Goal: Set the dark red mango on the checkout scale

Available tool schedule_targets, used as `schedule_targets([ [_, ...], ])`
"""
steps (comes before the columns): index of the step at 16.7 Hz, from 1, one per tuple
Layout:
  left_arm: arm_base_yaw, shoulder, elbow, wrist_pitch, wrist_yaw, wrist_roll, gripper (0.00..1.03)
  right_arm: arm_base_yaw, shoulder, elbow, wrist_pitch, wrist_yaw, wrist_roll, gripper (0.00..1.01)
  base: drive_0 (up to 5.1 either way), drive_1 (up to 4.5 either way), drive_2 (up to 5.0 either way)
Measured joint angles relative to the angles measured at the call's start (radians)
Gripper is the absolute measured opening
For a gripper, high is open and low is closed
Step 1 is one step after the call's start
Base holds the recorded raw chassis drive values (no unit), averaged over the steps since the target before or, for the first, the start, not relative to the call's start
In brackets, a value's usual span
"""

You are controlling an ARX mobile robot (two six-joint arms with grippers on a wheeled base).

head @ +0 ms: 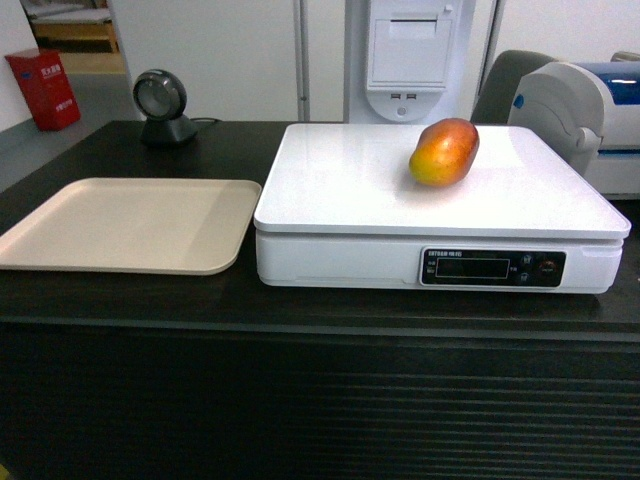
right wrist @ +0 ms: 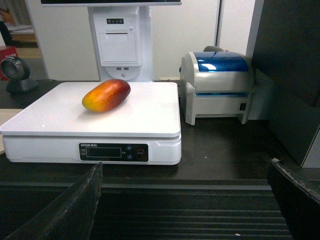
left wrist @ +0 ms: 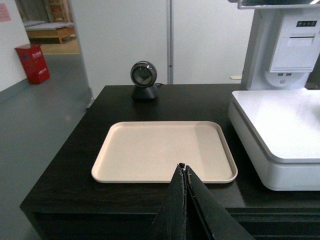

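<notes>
The dark red mango [head: 444, 152] [right wrist: 106, 95] lies on its side on top of the white scale [head: 340, 190] [right wrist: 45, 120] [left wrist: 285, 125], toward its back right, with no gripper touching it. The scale stands on the black-topped checkout [head: 200, 300] [right wrist: 225, 150] [left wrist: 65, 170]. Neither gripper shows in the head view. My left gripper [left wrist: 183, 167] is shut and empty, held in front of the counter's edge before the beige tray. In front of the counter's edge, my right gripper [right wrist: 186, 170] stands wide open with nothing between its fingers.
A beige tray [head: 60, 250] [left wrist: 115, 165] lies left of the scale. A round black barcode scanner [head: 163, 108] [left wrist: 144, 80] stands at the back left. A white and blue label printer [right wrist: 220, 85] [head: 590, 110] sits right of the scale, a white receipt terminal [head: 410, 55] behind it.
</notes>
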Motion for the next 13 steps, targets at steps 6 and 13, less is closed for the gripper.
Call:
schedule_targets([
  [6, -0.084, -0.185, -0.108, -0.081, -0.088, -0.002, 0.02, 0.0, 0.0, 0.0, 0.0, 0.0, 0.0, 0.98, 0.0, 0.0, 0.0],
  [13, -0.085, -0.367, -0.18, -0.181, -0.089, -0.002, 0.02, 0.0, 0.0, 0.0, 0.0, 0.0, 0.0, 0.98, 0.0, 0.0, 0.0],
])
